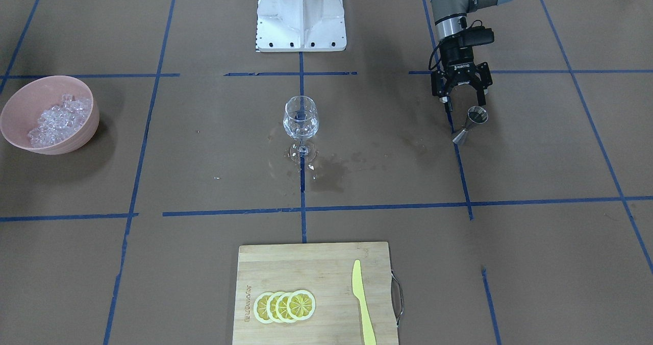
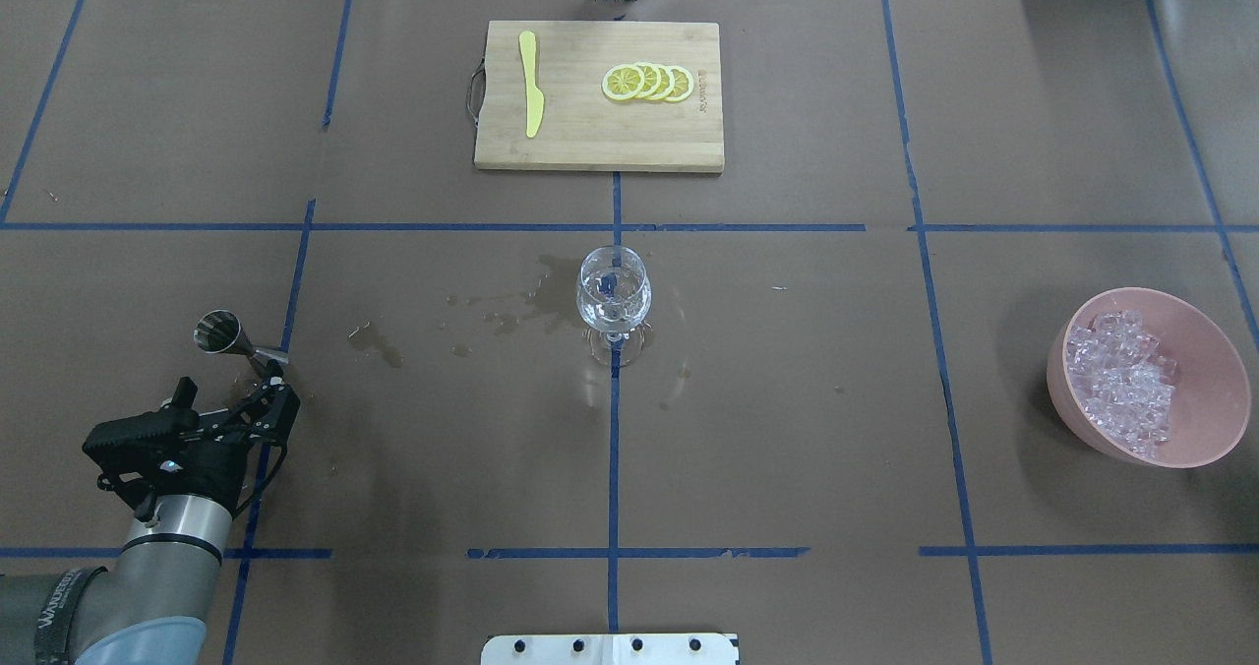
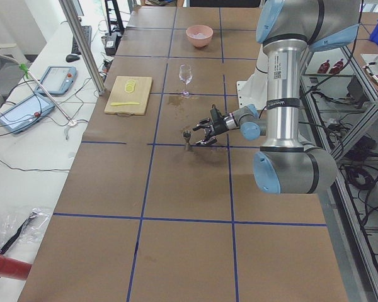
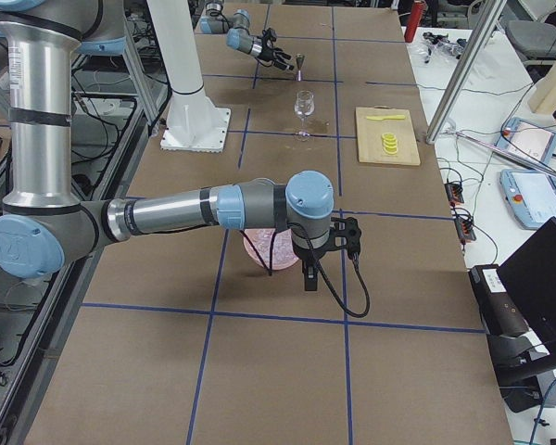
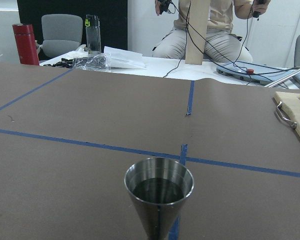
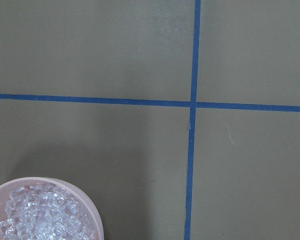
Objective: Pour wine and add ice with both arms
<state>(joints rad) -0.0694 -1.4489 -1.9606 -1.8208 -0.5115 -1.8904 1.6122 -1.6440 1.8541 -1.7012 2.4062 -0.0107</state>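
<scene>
My left gripper (image 1: 464,104) is open and empty, just on the robot's side of a small steel jigger (image 1: 472,124) that stands upright on the table. The overhead view shows the same gap between the gripper (image 2: 280,394) and the jigger (image 2: 221,333). The jigger fills the bottom of the left wrist view (image 5: 159,200). A clear stemmed glass (image 1: 301,118) stands at the table's middle. The ice (image 1: 58,120) lies heaped in a pink bowl (image 1: 30,87). My right gripper (image 4: 311,273) hangs above that bowl and shows only in the exterior right view, so I cannot tell whether it is open.
Wet stains (image 1: 331,174) spread around the glass's foot. A wooden cutting board (image 1: 306,268) at the far side holds lemon slices (image 1: 284,305) and a yellow knife (image 1: 363,304). The white robot base (image 1: 301,16) stands behind the glass.
</scene>
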